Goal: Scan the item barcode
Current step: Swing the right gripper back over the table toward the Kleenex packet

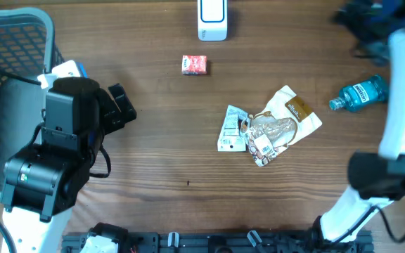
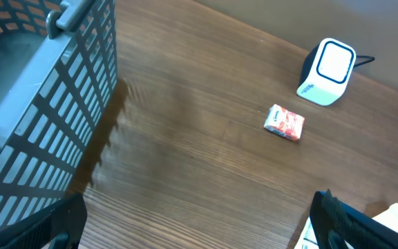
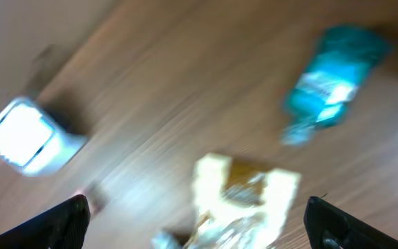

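Note:
The white barcode scanner (image 1: 211, 20) stands at the table's far edge; it also shows in the left wrist view (image 2: 327, 71) and, blurred, in the right wrist view (image 3: 30, 135). A small red box (image 1: 194, 65) lies just in front of it. At mid-table is a pile of snack packets (image 1: 269, 130), and a blue bottle (image 1: 359, 94) lies on its side to their right. My left gripper (image 1: 124, 105) is open and empty next to the basket, far left of the items. My right gripper (image 3: 199, 225) hangs open beyond the packets (image 3: 247, 194), holding nothing.
A grey mesh basket (image 1: 13, 42) fills the far left corner, its wall close to my left fingers (image 2: 61, 221). The white and blue thing by its rim is my left wrist camera. The right arm (image 1: 399, 126) runs along the right side. Bare wood lies in front of the packets.

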`<control>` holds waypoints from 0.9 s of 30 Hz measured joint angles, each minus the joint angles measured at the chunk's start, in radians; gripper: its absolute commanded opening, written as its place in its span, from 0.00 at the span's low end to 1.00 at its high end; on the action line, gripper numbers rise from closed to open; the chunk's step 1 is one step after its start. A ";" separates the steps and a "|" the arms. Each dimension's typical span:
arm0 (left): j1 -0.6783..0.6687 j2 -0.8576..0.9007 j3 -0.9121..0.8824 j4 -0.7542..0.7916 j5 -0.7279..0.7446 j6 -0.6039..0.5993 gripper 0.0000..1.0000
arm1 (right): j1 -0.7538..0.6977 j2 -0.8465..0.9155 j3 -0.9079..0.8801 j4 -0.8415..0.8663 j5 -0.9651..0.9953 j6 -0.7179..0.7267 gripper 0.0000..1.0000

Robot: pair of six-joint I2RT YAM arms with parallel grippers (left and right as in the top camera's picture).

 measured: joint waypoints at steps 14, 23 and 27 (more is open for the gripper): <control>0.000 0.000 0.000 0.000 0.000 0.000 1.00 | 0.393 0.297 -0.005 0.173 -0.111 0.042 1.00; 0.000 0.000 0.000 0.000 0.000 0.000 1.00 | 0.497 0.410 -0.016 0.383 -0.089 -0.031 1.00; 0.000 0.000 0.000 0.000 0.000 0.000 1.00 | 0.518 0.415 -0.016 0.482 -0.068 -0.067 1.00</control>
